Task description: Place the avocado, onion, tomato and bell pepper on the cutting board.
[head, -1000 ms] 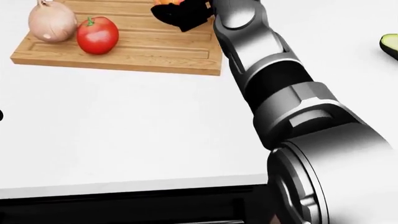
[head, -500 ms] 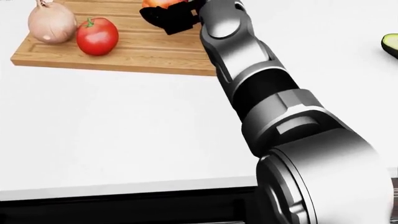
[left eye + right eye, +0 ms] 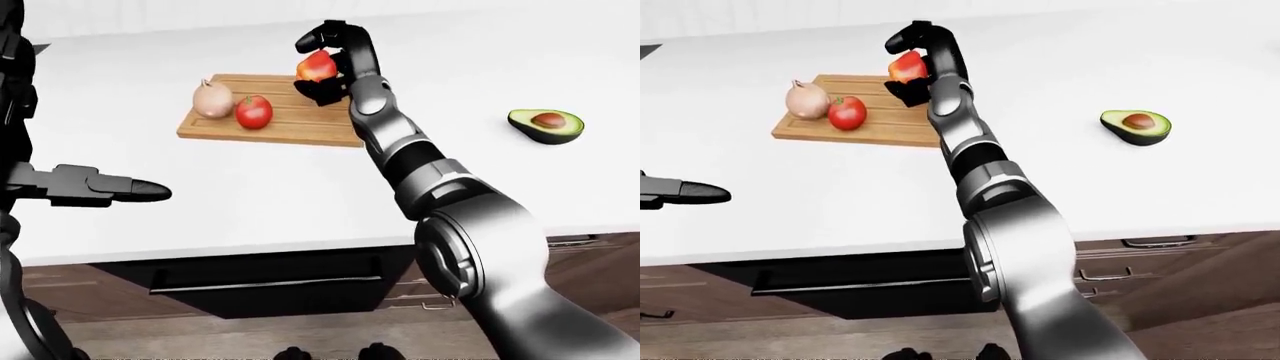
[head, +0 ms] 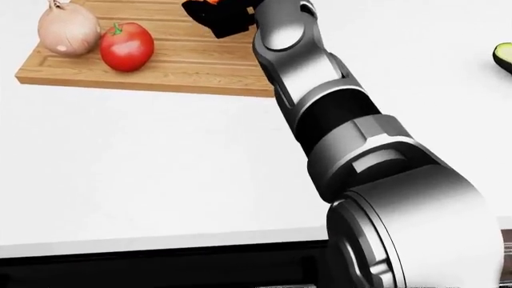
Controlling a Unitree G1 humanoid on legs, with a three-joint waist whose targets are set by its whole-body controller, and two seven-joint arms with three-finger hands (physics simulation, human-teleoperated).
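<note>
A wooden cutting board (image 3: 290, 126) lies on the white counter, at the upper middle of the left-eye view. On its left part an onion (image 3: 212, 100) and a red tomato (image 3: 254, 112) sit side by side. My right hand (image 3: 328, 58) hovers above the board's right end, fingers shut round a red bell pepper (image 3: 316, 67). A halved avocado (image 3: 546, 124) with its pit up lies on the counter well to the right of the board. At the left edge my left hand (image 3: 110, 187) is held closed, away from the board, holding nothing. The head view shows only the board's lower part (image 4: 200, 66).
The white counter (image 3: 250, 202) runs across the whole view, and its near edge (image 3: 300, 244) has a dark drawer and brown cabinets below. My right forearm (image 4: 344, 126) stretches from the lower right up over the board's right corner.
My right hand with the bell pepper has moved left and up over the board's right end. The onion, tomato and avocado have not moved.
</note>
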